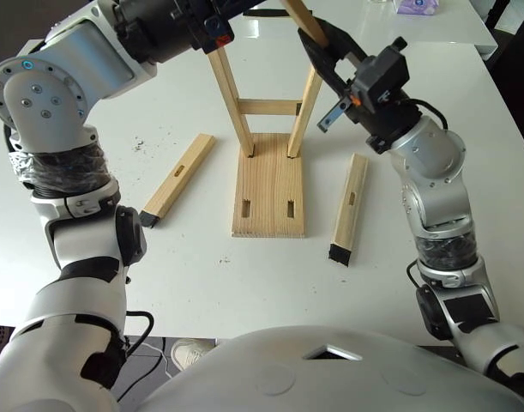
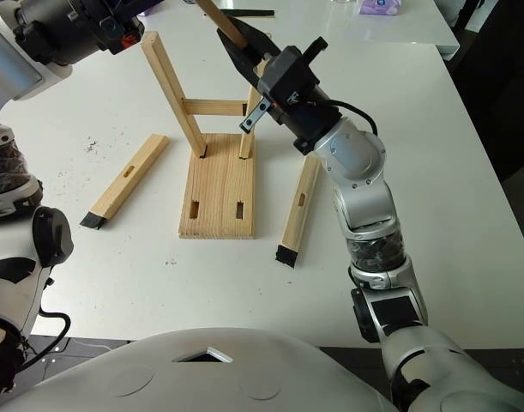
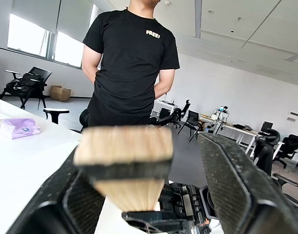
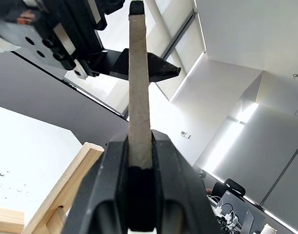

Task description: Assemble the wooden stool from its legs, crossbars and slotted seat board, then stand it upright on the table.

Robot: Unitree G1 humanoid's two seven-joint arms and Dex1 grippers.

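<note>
Two fingers of the right claw (image 1: pixel 317 39) are pinching a stick (image 1: pixel 296 10); the left claw (image 1: pixel 214 34) is sitting spread around the stick's far end. That stick is up in the air, the seat board (image 1: pixel 268 184) on the tabletop (image 1: pixel 201 275), loose legs (image 1: pixel 179 178) lying either side.

Seat board (image 1: pixel 268 193) flat, two legs (image 1: pixel 231 93) upright

obstacles: upright legs (image 1: pixel 231 96), loose leg left (image 1: pixel 180 178), loose leg right (image 1: pixel 351 206) | free: near table (image 1: pixel 244 283)
</note>
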